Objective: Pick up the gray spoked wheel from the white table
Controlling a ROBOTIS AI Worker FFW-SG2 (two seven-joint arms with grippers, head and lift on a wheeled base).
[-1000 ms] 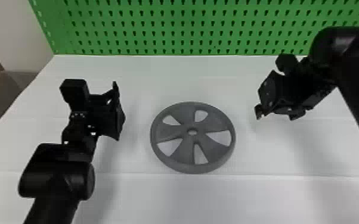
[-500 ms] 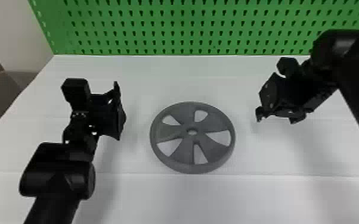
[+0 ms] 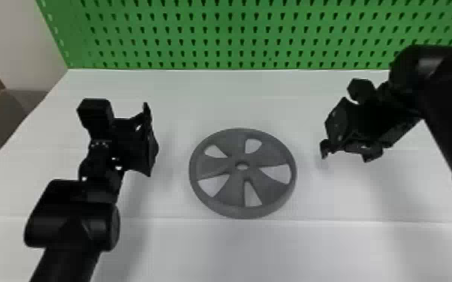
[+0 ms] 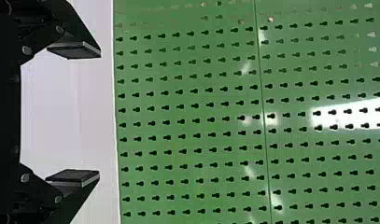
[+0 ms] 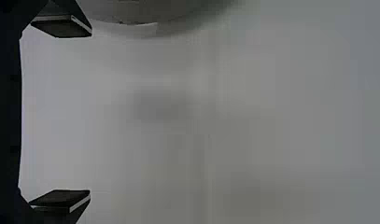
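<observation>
1. The left arm [image 3: 73,213] comes in from the bottom edge of the head view and reaches forward over the worktop [image 3: 293,251], a thick rounded joint partway along it.
2. At its end, the left tool [image 3: 150,138] is empty and open; in the left wrist view its two flat pads [image 4: 73,178] stand wide apart, aimed toward the green pegboard [image 3: 236,33] beyond the worktop.
3. The gray spoked wheel [image 3: 234,180] lies flat on the white worktop to the right of the left tool and to the left of the right tool, touching neither. It has five broad spokes around a small hub hole.
4. The right tool [image 3: 349,150] is also empty and open, its pads [image 5: 61,198] well apart in the right wrist view. It is tilted down toward the worktop, with part of the wheel beside it.
5. The right arm [image 3: 446,112] enters from the right edge of the head view, bent above the worktop, to the right of its tool.
</observation>
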